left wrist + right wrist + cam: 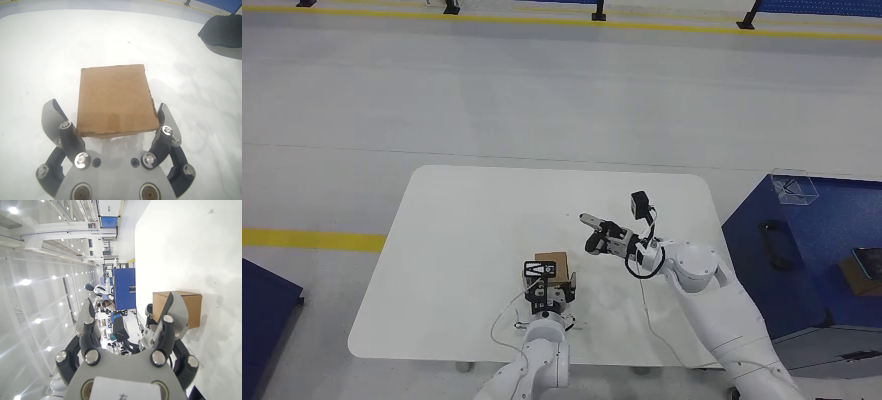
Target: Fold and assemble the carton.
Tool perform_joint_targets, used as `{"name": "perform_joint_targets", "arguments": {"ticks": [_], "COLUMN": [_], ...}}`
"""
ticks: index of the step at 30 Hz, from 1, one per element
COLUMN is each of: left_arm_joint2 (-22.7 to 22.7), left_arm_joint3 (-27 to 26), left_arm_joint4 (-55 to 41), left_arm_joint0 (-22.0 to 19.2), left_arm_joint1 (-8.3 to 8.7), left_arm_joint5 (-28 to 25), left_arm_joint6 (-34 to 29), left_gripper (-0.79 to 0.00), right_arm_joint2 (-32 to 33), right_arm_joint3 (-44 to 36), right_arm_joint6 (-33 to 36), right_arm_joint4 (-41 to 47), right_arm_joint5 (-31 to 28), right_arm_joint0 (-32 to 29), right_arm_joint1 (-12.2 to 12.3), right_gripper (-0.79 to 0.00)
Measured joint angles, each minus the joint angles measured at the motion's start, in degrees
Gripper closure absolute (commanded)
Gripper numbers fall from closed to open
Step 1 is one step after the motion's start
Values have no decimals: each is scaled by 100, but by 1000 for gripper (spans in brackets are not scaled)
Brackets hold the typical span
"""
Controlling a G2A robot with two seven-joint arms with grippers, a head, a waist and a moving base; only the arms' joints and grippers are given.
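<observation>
White worktop [462, 260] carries the carton [115, 98] near your front edge, and it looks folded into a closed box. Your left tool [108, 107] straddles its near end, spread wide, not clamped. Your right tool [129, 297] hangs nearby, spread and empty. Little seems left to do.

White rounded surface [442, 270] with a small brown carton [552, 262] sitting on it, close to the robot's edge and roughly mid-width. The left hand [544, 280] is right up against the carton's near side, with its arm coming in from the bottom. Honestly it's too small from up here to say if it's actually touching. The right hand [589, 220] is a bit past the carton and off to its right, clearly apart from it, pointing leftward. There's grey floor [542, 90] all around, a yellow line [312, 239] on the left, and a blue cabinet [802, 250] on the right.
</observation>
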Motion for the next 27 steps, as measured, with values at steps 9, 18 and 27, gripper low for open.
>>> {"name": "perform_joint_targets", "arguments": {"ticks": [9, 18, 27], "left_arm_joint2": [-108, -177, -268], "left_arm_joint3": [21, 43, 23], "left_arm_joint4": [85, 220, 377], "left_arm_joint0": [39, 78, 121], "left_arm_joint1": [-49, -99, -134], "left_arm_joint5": [-78, -106, -157], "left_arm_joint6": [-49, -68, -144], "left_gripper": [-785, -714, -693], "right_arm_joint2": [6, -9, -34], "right_arm_joint3": [7, 28, 34], "right_arm_joint6": [-12, -1, 11], "right_arm_joint4": [0, -41, -84], "right_arm_joint5": [17, 35, 77], "right_arm_joint0": [-17, 0, 46], "right_arm_joint1": [-6, -13, -23], "right_gripper": [-680, -686, -680]}}
